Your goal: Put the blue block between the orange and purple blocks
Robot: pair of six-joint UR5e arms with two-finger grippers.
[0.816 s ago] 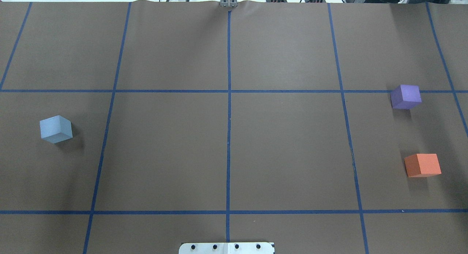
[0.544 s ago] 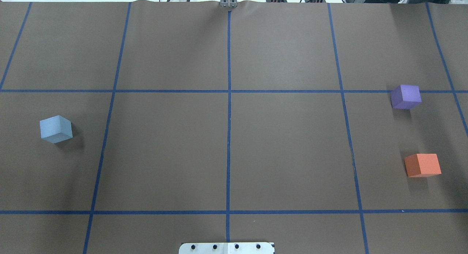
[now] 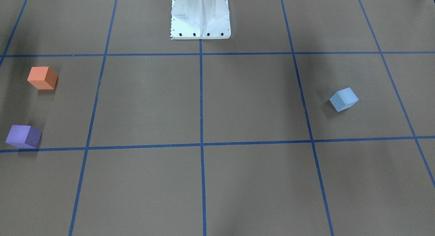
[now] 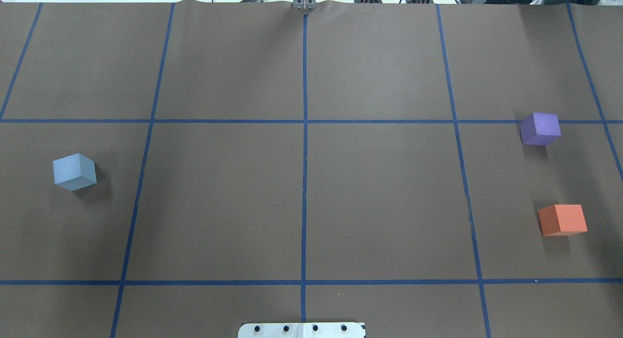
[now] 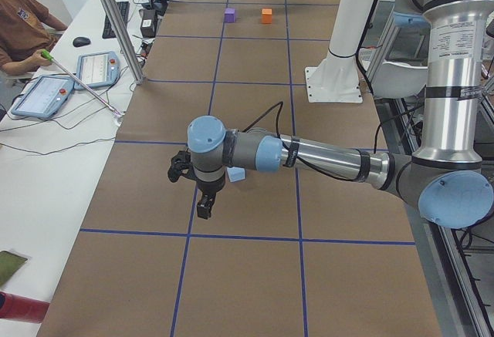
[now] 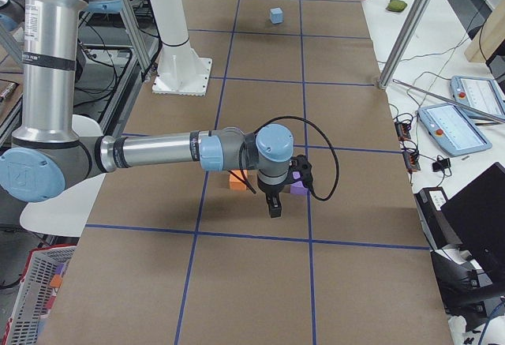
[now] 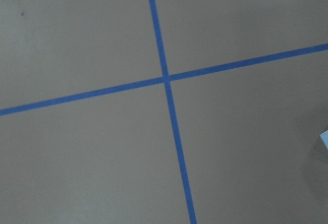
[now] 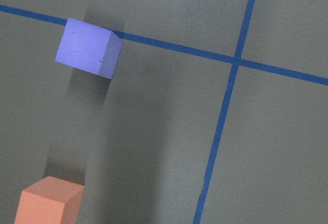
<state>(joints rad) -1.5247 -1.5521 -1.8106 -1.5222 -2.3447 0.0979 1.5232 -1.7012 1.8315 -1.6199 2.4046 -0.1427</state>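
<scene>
where the left arm (image 5: 324, 157) crosses, the blue block (image 5: 236, 174) hides partly.

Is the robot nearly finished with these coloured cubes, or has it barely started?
Barely started. Done: nothing; the light blue foam cube sits alone on the robot's left side, not gripped. In hand: the left gripper hangs near it, seemingly lining up a pick. Left: grasp it, carry it across, and set it in the gap between the orange foam cube and the purple foam cube.

Brown table (image 4: 219, 206), blue tape grid (image 4: 304, 182), operator (image 5: 21, 25) beside a tablet (image 5: 46, 96)
</scene>
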